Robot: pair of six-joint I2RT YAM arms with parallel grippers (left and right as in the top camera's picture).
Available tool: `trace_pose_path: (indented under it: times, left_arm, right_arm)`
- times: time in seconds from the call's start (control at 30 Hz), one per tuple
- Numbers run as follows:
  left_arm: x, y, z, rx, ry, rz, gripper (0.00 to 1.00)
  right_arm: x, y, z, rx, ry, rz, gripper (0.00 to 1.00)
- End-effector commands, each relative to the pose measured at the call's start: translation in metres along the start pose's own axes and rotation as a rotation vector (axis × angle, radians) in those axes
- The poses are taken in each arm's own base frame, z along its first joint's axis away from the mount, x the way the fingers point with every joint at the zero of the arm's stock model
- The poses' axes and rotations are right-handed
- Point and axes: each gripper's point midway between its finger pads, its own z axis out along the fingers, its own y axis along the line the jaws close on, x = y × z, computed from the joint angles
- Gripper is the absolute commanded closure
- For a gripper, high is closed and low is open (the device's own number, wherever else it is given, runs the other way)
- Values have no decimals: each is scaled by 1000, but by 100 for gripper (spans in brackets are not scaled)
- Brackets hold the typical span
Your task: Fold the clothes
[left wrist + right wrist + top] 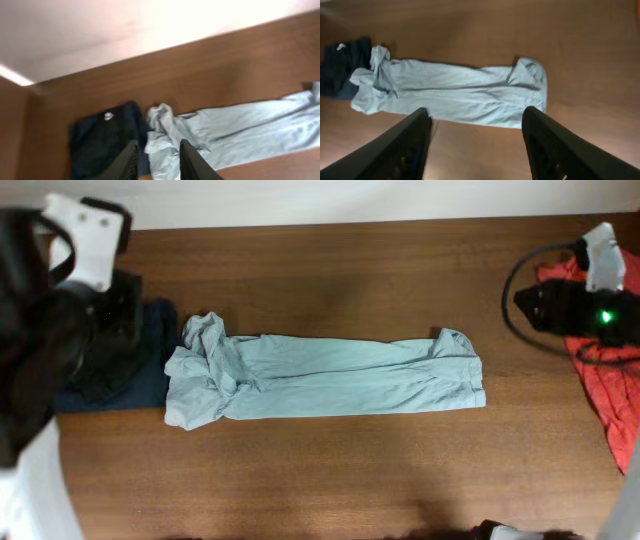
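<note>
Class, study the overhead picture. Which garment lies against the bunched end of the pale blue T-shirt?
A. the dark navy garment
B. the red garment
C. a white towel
A: the dark navy garment meets the bunched end of the pale blue T-shirt, while the red garment lies apart, beyond the shirt's other end.

Bare table both sides of T-shirt strip (navy garment against its L end, red garment far R)

Overhead straight down; both wrist views obliquely onto T-shirt
</note>
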Motion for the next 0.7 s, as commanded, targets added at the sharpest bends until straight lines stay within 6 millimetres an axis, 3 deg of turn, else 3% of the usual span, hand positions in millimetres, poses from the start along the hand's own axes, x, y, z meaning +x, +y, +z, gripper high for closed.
trace_pose_path:
  times: [0.0,0.07,0.13,0.17,0.27,0.37,0.43,0.5,0.67]
  left_arm:
    - [24,14,4,-97,74,-74,70]
    - [41,10,24,-72,145,-78,68]
    - [63,4,58,-29,229,-84,61]
    - [71,1,72,-11,257,-87,57]
    - [117,-21,139,111,369,-114,53]
    - [163,-38,191,195,465,-143,49]
    - [192,-47,214,233,544,-161,48]
    - [215,-59,234,303,614,-175,44]
    - [242,-79,259,382,712,-185,38]
  right_arm:
    - [13,15,-11,70,5,-28,35]
    - [31,-3,2,196,74,51,34]
    - [54,-25,25,308,154,162,33]
    - [63,-30,37,317,187,190,34]
    - [100,-46,94,289,299,267,34]
    - [120,-60,130,259,363,307,32]
    - [129,-67,151,199,417,316,31]
    - [135,-54,169,44,464,321,32]
    - [142,-45,183,-37,503,306,32]
